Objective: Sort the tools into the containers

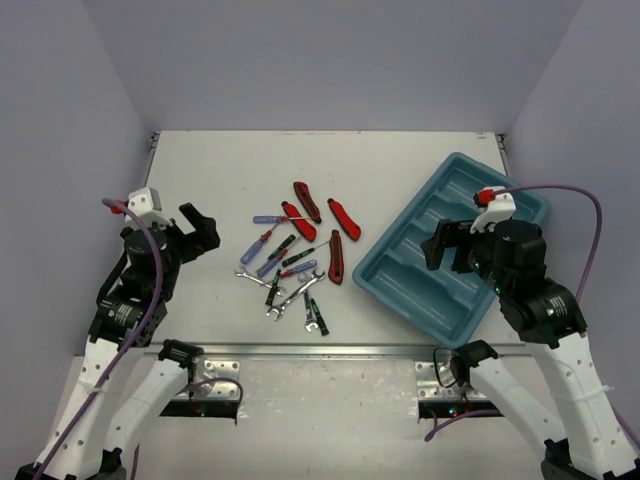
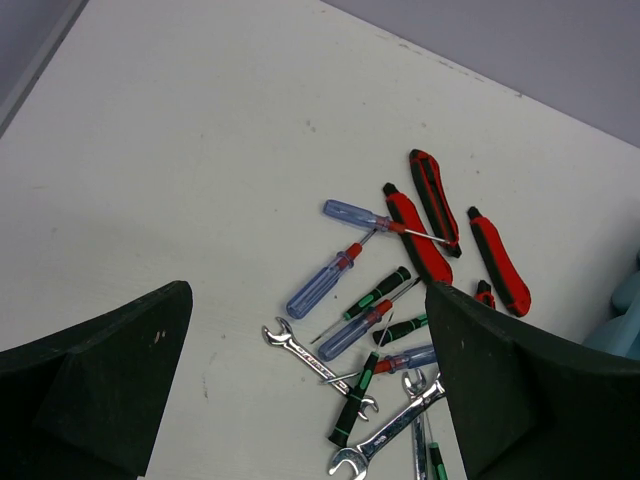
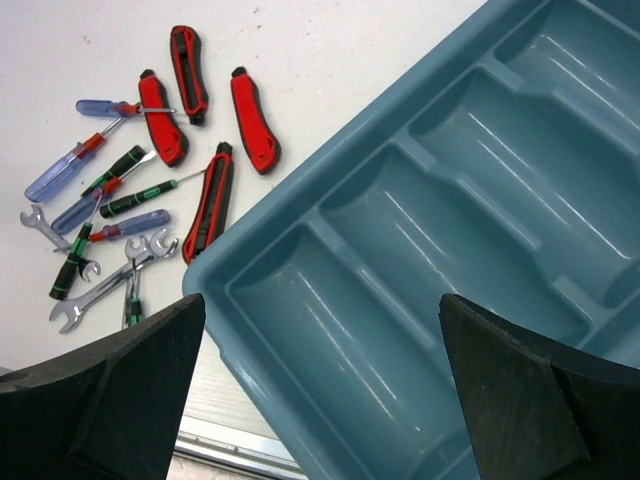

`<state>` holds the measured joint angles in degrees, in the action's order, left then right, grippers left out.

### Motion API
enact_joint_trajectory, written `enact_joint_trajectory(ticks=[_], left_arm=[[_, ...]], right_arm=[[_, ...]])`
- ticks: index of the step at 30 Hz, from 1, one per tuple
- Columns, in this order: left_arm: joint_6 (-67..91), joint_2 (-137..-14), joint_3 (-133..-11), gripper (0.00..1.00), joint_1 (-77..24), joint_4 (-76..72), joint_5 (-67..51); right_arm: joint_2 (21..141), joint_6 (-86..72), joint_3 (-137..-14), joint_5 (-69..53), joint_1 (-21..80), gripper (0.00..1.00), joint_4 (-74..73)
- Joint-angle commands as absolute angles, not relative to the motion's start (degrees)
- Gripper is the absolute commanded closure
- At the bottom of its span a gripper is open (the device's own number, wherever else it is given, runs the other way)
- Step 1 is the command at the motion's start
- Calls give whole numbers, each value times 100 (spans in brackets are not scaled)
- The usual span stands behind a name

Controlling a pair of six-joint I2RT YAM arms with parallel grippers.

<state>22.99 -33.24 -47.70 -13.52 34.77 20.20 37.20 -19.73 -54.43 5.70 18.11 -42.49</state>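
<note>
Small hand tools [image 1: 300, 268] lie in a loose scatter at the middle of the white tabletop [image 1: 200, 170], left of a teal-blue plastic tray [image 1: 402, 225]. Four chunky red-and-black-handled tools [image 1: 306, 201] lie flat on the scatter's far and right sides, the nearest of them just beside the tray's left corner. Blue-handled screwdrivers [image 1: 256, 246] and thin black-and-green screwdrivers [image 1: 283, 247] cross one another in the middle. Small silver open-end wrenches [image 1: 300, 297] overlap at the near edge. The tray, rounded at its corners and divided into long parallel compartments, sits at an angle to the table's edges.
</note>
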Motion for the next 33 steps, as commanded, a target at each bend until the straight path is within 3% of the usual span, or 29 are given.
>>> enact_joint_trajectory(ticks=[1,7,12,15,20,29,33], left_arm=[[2347,-3314,-4773,0,-1327,3261,2065],[2347,-3352,-4760,0,-1327,3252,2074],[2347,-3434,-4764,0,-1315,3240,2067],[2329,-3516,-4755,0,-1257,3217,1956],[2277,-3664,-4747,0,-1230,3192,1796],[2209,-3709,-4711,0,-1236,3114,1559],[2191,-3686,-4702,0,-1230,3103,1509]], right_arm=[[3746,-1996,-5426,558,1784,1,-3828],[3970,-1938,-5376,-214,1784,1,-3360],[5053,-1914,-5804,-1091,1784,1,-3149],[6291,-1745,-6463,-1311,1864,1,-3155],[8709,-1247,-8027,-189,2488,2,-3386],[12423,-773,-11345,242,2775,23,-4466],[13188,-650,-12075,486,2924,31,-4705]])
